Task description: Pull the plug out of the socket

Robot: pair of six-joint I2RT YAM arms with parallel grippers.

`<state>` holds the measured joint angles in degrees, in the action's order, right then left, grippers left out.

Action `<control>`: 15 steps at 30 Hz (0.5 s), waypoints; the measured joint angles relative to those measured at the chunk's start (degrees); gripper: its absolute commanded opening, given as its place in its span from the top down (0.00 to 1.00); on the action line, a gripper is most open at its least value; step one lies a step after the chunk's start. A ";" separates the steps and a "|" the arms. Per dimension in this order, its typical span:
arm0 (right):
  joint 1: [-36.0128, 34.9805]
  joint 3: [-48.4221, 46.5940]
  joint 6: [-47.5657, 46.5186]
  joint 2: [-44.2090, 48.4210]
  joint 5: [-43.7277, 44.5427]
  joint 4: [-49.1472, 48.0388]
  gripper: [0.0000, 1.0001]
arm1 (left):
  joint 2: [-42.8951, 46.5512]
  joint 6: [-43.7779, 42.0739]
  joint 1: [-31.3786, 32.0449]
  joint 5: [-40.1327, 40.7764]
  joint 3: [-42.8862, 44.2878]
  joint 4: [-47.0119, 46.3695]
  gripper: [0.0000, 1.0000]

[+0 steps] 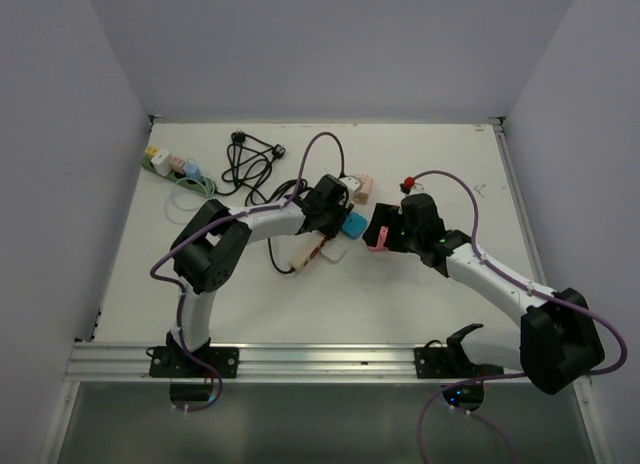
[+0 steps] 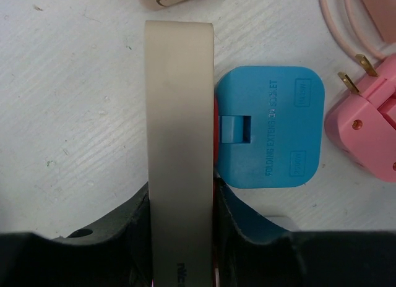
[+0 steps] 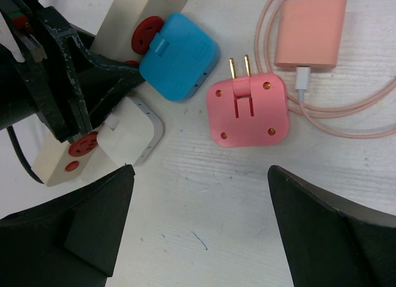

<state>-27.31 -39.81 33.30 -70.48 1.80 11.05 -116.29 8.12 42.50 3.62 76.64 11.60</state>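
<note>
The long cream plastic power strip is seen as smooth, with a soft satin sheen, and its round red outlets are of matt plastic. The square blue plastic plug is finished matt, with lettering moulded into its face. The rounded pink plastic adapter is lightly glossy, and its two flat prongs are of shiny brass-coloured metal. The white desk is given a rough, streaked, painted-looking surface. The right gripper is fitted with black fingers of dull, finely grained plastic. The silver rail at the desk's near edge is made of brushed metal.
</note>
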 measured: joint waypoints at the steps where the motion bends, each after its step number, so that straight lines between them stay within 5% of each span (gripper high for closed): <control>1: 0.00 0.00 0.15 0.00 -0.31 -0.22 0.07 | 0.31 0.26 -0.02 -0.11 -0.55 -0.59 1.00; 15: 0.70 -4.63 5.42 -4.37 -10.95 -9.35 0.11 | 18.12 7.78 -6.97 -7.89 -14.34 -10.32 1.00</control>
<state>-26.61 -44.45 38.72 -74.85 -9.15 1.69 -98.17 15.90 35.53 -4.27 62.30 1.28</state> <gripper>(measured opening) 0.908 0.393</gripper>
